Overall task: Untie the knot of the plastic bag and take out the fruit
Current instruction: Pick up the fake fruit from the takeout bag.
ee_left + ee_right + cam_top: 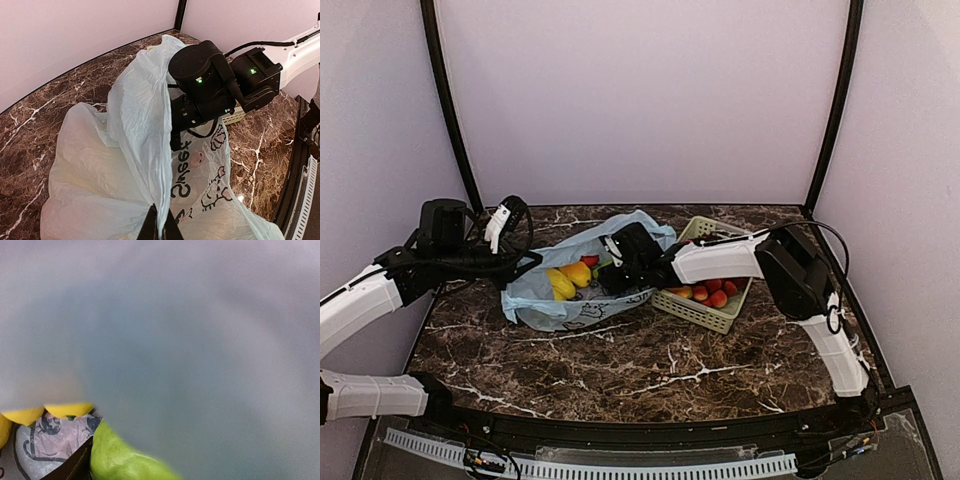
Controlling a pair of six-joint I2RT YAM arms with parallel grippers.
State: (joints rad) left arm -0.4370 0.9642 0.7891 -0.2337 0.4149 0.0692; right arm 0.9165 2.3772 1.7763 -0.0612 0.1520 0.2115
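- Risk: the right claw (615, 268) is buried in the mouth of the plastic bag (570, 308), and its own camera sees mostly blurred film. A grip closed blind could catch film along with the fruit. The whole bag would then drag toward the basket (705, 312) at its 3 o'clock.
- Risk: the left claw (160, 222) lifts only a thin fold of the bag. If that slick film slips free, the mouth would likely sag over the right claw and the fruit.
- Risk: the fruit look round and smooth, so an off-centre pinch could squirt one out across the desk (620, 360).
- Left claw: pressed together on the bag's film, at about the bag's 10 o'clock edge in the top view, holding it raised.
- Right claw: its fingers are inside the bag and spread well apart, but I cannot tell whether they hold anything. The green fruit (125, 460) sits at 7 o'clock in its camera view.
- The bag lies at about 11 o'clock from the desk's middle, with yellow fruit (560, 284) showing in its open mouth. No knot can be made out, so the untying seems done.
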